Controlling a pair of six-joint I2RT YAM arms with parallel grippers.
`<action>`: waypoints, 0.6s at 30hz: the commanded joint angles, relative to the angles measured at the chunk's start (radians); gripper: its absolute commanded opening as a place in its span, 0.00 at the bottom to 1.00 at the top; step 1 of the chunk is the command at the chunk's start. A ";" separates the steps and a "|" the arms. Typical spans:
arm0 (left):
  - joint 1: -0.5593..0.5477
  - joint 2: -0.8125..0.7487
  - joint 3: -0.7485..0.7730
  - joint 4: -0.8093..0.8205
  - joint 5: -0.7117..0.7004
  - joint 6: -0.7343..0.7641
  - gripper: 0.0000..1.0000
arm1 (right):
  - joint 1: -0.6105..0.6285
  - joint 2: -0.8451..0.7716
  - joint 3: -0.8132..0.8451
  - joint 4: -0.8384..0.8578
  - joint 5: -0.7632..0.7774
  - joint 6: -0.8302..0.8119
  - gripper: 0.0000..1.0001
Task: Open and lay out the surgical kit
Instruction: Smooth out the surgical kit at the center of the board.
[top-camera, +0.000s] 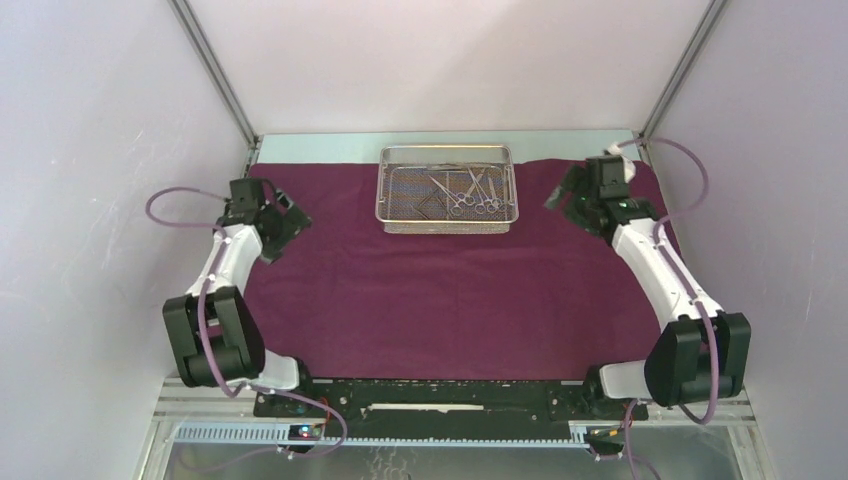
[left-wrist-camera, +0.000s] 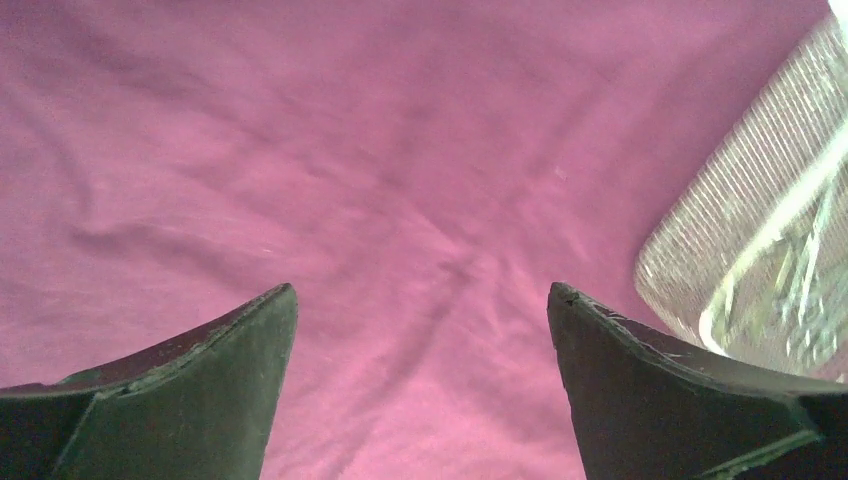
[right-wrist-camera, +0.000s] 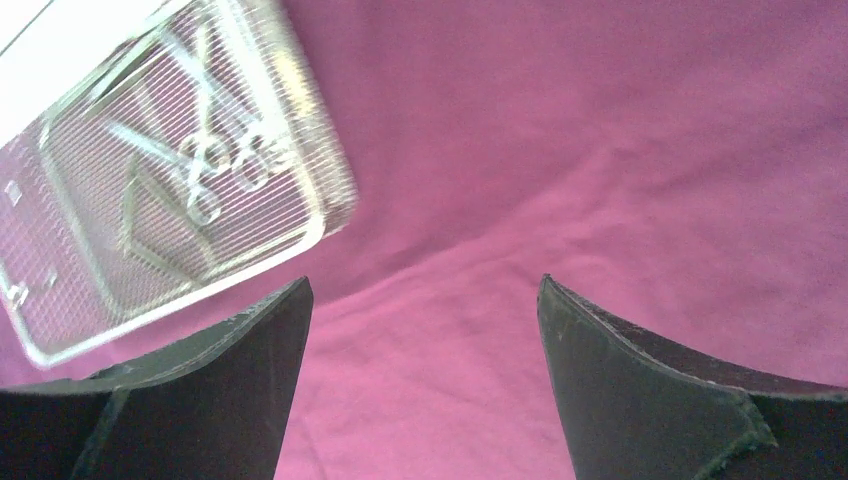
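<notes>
Cloth, steel mesh, matt black gripper fingers, glossy white arm shells.
Maroon cloth wrap (top-camera: 440, 300): woven fabric, matt, soft, lightly creased, no sheen. Wire-mesh tray (top-camera: 446, 227), far centre: bright silver metal, fine grid floor, shiny rim rod catching light. Instruments (top-camera: 470, 190) in it: slim polished steel, glossy. Fingers (left-wrist-camera: 200, 400) of the left gripper (left-wrist-camera: 420, 295): black, matt, looks like hard plastic, edges scuffed with pale scratches; fingers (right-wrist-camera: 650, 400) of the right gripper (right-wrist-camera: 425, 285) same finish, same worn edges. Arm links (top-camera: 660, 270): smooth white shell, slight gloss; joints black, matt. Cables (top-camera: 149, 208): purple, smooth, rubbery-looking. Frame posts (top-camera: 215, 70): grey brushed metal. Walls (top-camera: 90, 150): plain white, matt.
</notes>
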 joint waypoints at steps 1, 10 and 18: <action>-0.138 -0.093 0.057 -0.020 0.028 0.078 1.00 | 0.137 0.071 0.126 0.004 0.009 -0.085 0.91; -0.427 -0.179 0.047 -0.051 0.065 0.162 1.00 | 0.312 0.434 0.491 -0.007 0.027 -0.215 0.81; -0.458 -0.049 0.159 0.001 -0.019 0.100 1.00 | 0.395 0.716 0.804 -0.179 0.203 -0.217 0.76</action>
